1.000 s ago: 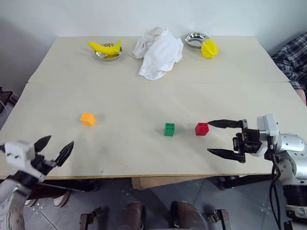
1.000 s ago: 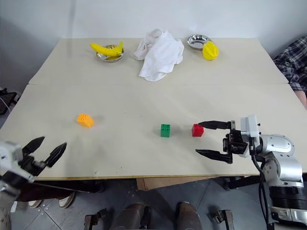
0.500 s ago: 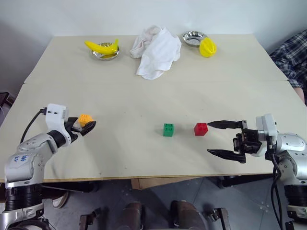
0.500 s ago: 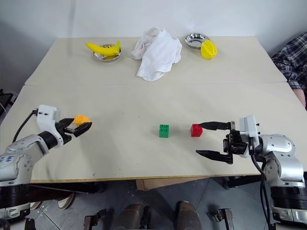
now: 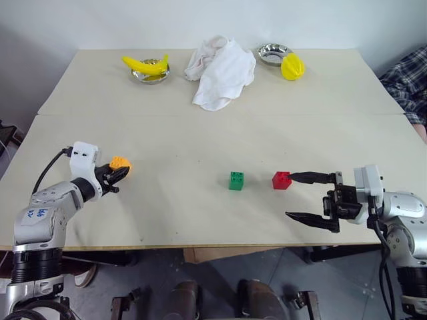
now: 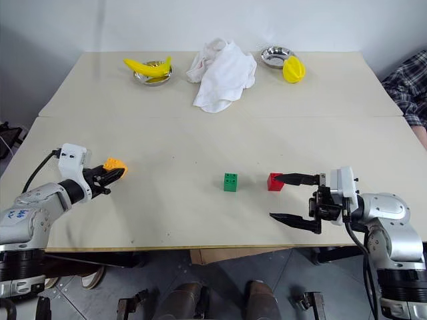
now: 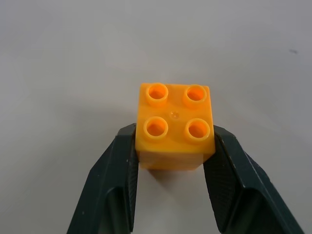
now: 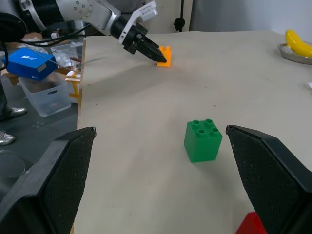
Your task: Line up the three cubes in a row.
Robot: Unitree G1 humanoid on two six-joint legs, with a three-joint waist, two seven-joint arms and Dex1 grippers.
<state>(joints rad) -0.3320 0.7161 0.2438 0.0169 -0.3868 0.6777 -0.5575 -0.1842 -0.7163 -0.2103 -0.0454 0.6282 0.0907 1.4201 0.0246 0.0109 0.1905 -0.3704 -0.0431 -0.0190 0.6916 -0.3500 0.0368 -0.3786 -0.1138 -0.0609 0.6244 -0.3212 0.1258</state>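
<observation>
Left gripper (image 5: 119,175) clamped on orange cube (image 7: 174,126) at mid-left of frame, right gripper (image 5: 299,197) fingers spread wide just right of red cube (image 5: 281,180), green cube (image 5: 236,181) near center beside it.

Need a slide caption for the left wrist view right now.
Left gripper closed on the orange cube, studs up, on the table.

The orange cube (image 7: 174,126) is smooth, slightly glossy plastic; the left claw (image 7: 170,161) has matt, finely textured black fingers (image 7: 117,180). The worktop (image 5: 200,220) looks matt beige. The white cloth (image 5: 220,72) is soft, crumpled; the bowl (image 5: 272,53) shiny metal.
</observation>
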